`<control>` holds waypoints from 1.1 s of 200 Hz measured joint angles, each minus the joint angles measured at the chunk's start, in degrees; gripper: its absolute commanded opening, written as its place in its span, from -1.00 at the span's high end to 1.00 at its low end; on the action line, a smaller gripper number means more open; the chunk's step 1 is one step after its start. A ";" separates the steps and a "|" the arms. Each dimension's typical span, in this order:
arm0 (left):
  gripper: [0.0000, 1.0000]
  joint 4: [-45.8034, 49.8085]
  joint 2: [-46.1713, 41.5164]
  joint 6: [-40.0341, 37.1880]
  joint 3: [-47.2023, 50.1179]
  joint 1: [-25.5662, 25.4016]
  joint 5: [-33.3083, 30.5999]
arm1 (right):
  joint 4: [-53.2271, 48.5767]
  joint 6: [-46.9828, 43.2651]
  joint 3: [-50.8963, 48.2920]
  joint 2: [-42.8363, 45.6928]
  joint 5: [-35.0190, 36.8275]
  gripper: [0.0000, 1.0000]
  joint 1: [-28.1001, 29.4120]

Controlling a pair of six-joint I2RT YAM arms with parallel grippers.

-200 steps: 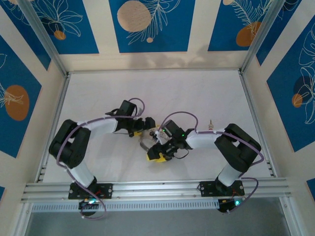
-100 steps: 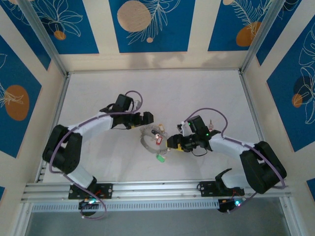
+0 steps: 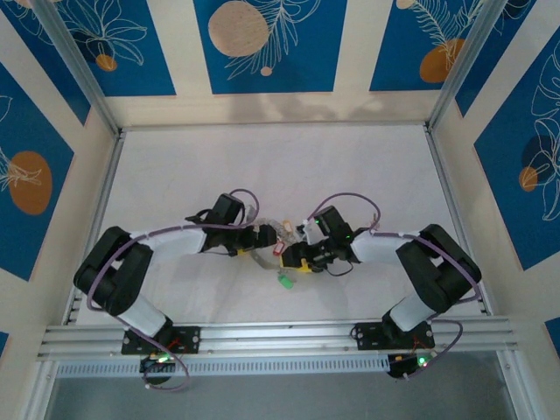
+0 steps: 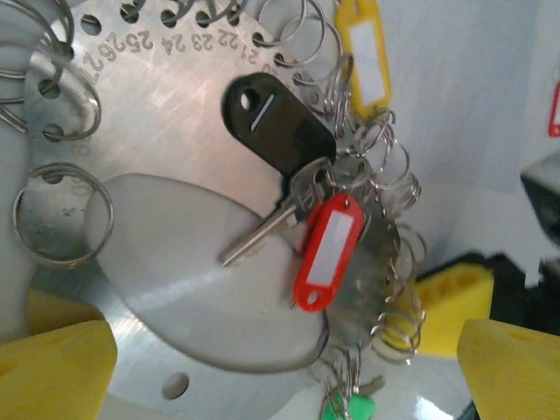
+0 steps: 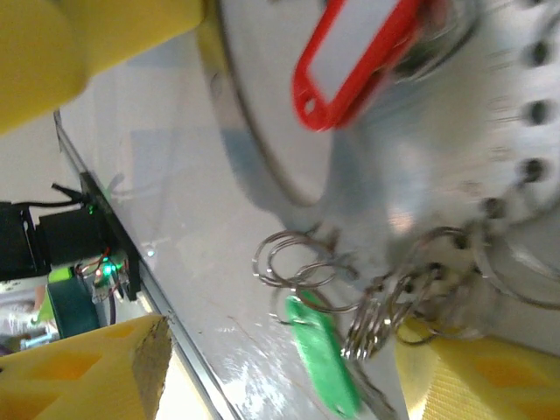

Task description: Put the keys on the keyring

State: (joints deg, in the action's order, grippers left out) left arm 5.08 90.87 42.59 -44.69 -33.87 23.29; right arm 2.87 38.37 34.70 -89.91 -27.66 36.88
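Note:
The keyring (image 4: 166, 131) is a round silvery plate with numbered holes and many small split rings along its edge. On it lie keys: a silver key with a red tag (image 4: 328, 249), a black-headed key (image 4: 276, 122) and a yellow tag (image 4: 363, 52). A green tag (image 4: 350, 409) hangs from rings at the plate's edge. My left gripper (image 4: 289, 372) is open, its yellow fingers (image 4: 52, 367) on either side of the plate. My right gripper (image 5: 280, 350) is open around the green tag (image 5: 322, 354) and loose rings (image 5: 293, 258). From above, both grippers (image 3: 254, 238) (image 3: 299, 259) meet at the keyring (image 3: 261, 259).
The white table (image 3: 350, 175) stretches behind the arms. An aluminium rail (image 3: 280, 334) runs along the near edge, and patterned blue walls stand on three sides. A yellow finger (image 5: 87, 44) of the left gripper crosses the right wrist view's top left.
Half a second ago both arms stood drawn apart with the keys lying between them. Both grippers have since closed in on the keyring from either side. The green tag has stayed where it was.

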 measured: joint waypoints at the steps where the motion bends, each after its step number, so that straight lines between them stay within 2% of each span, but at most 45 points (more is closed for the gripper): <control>1: -1.00 -0.02 0.09 -0.02 -0.07 0.00 -0.04 | 0.11 0.07 0.04 -0.09 -0.02 -0.39 0.15; 30: -0.99 -0.70 3.28 -0.42 -2.82 0.83 -1.25 | 2.91 2.21 2.36 -3.26 -0.57 -0.39 6.21; 72: -1.00 -2.38 7.98 -1.25 -7.89 3.19 -1.75 | 3.43 2.38 3.39 -3.19 -2.23 -0.40 8.96; 94: -1.00 -2.71 9.88 -2.60 -10.54 4.26 -1.95 | 1.16 0.76 2.80 0.70 -1.53 -0.40 6.38; 141: -1.00 -0.39 7.72 -6.14 -12.31 6.97 -3.72 | -6.32 -4.28 1.38 11.39 6.88 -0.37 -2.51; 172: -1.00 -1.33 3.17 -5.77 -9.88 7.23 -3.23 | -5.66 -5.49 1.20 8.79 8.13 -0.36 -6.21; 220: -1.00 -5.11 2.93 -2.95 -3.65 6.19 -1.88 | -2.43 -6.80 3.69 -1.20 7.06 -0.35 -3.91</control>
State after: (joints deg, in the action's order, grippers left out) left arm -0.03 93.80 39.64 -48.34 -27.68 21.41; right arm 0.45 31.57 38.39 -91.11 -20.60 32.97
